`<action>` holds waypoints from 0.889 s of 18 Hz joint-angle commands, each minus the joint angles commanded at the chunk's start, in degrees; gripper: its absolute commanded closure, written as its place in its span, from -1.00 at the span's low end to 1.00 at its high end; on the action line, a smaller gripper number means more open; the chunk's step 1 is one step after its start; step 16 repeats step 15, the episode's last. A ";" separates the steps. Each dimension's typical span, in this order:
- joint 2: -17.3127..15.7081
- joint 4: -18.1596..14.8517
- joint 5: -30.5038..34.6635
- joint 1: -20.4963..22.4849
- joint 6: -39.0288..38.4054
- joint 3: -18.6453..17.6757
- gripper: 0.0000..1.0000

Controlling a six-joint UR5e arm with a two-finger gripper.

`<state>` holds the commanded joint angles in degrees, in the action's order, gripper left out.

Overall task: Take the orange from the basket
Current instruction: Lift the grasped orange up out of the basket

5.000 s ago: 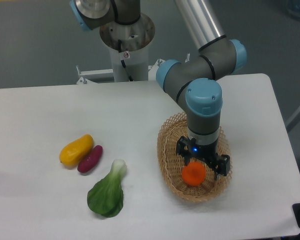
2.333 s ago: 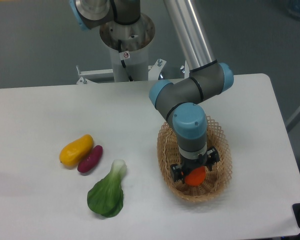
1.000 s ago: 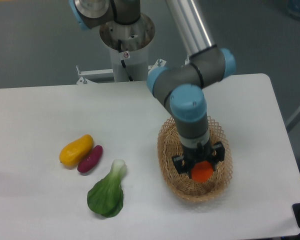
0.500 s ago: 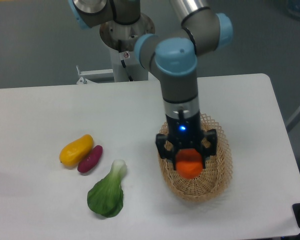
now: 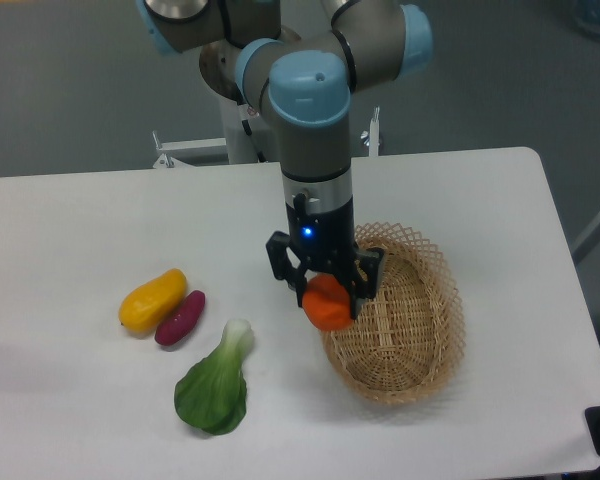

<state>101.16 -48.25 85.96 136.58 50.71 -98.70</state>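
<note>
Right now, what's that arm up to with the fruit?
The robot arm's gripper is shut on a small orange and holds it in the air over the left rim of a wicker basket, which looks empty. On the white table to the left lie a yellow fruit, a purple vegetable and a leafy green, all untouched.

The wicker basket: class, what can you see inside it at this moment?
The basket shows only its bare woven floor; no fruit lies in it. The orange is clamped in the gripper at the basket's left rim. The rim section behind the gripper is hidden.
</note>
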 joint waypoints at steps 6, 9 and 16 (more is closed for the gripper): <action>0.00 -0.35 0.18 -0.18 -0.18 -0.09 -0.32; 0.00 -0.35 0.18 -0.26 -0.26 -0.35 -0.32; 0.09 -0.26 0.18 -0.26 -0.18 -0.18 -0.32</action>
